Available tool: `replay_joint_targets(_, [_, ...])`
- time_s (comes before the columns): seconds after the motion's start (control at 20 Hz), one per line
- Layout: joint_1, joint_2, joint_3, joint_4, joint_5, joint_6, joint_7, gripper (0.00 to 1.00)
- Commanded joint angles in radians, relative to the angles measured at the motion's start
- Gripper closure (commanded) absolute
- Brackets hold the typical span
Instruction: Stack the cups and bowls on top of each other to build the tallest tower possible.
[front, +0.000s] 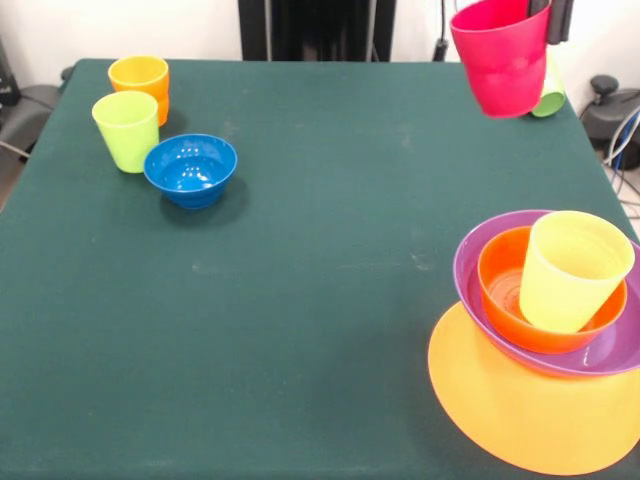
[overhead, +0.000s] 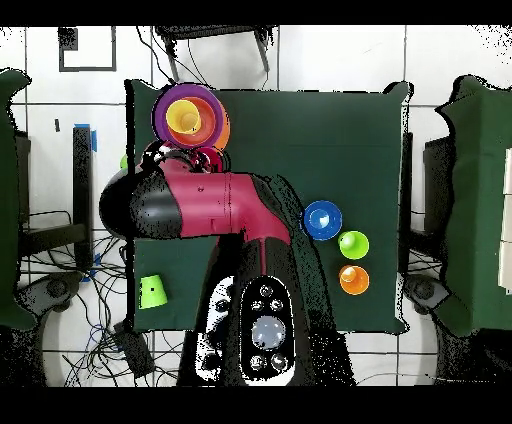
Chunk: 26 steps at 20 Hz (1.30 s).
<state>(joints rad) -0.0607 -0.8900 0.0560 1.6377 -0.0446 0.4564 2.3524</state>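
Observation:
My gripper shows only at the top right edge of the front view, shut on the rim of a red cup held in the air, tilted; the cup also shows in the overhead view. The tower stands at the near right: a yellow cup in a red-orange bowl, in a purple bowl, on an orange-yellow plate. It also shows in the overhead view. An orange cup, a lime green cup and a blue bowl stand at the far left. The large green bowl is out of view.
A green cup sits behind the red cup near the table's far right edge; it also shows in the overhead view. The arm covers the table's middle in the overhead view. Cables lie off the table's right side.

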Motion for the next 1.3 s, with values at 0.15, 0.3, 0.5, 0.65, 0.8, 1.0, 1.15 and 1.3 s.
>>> replay_joint_targets(0.15, [-0.09, 0.012, 0.192, -0.103, -0.135, 0.371, -0.42, 1.0])
replay_joint_targets(0.3, [-0.052, 0.084, 0.2, -0.224, -0.166, 0.404, -0.354, 1.0])
replay_joint_targets(0.5, [0.001, 0.158, 0.191, -0.355, -0.198, 0.442, -0.257, 1.0])
replay_joint_targets(0.65, [0.035, 0.193, 0.176, -0.428, -0.218, 0.459, -0.199, 1.0])
replay_joint_targets(0.8, [0.063, 0.226, 0.16, -0.481, -0.231, 0.451, -0.154, 1.0])
replay_joint_targets(1.0, [0.085, 0.275, 0.147, -0.563, -0.237, 0.475, -0.145, 1.0])
replay_joint_targets(1.15, [0.098, 0.305, 0.132, -0.603, -0.249, 0.463, -0.148, 1.0])
replay_joint_targets(1.3, [0.106, 0.339, 0.12, -0.64, -0.274, 0.426, -0.173, 1.0])
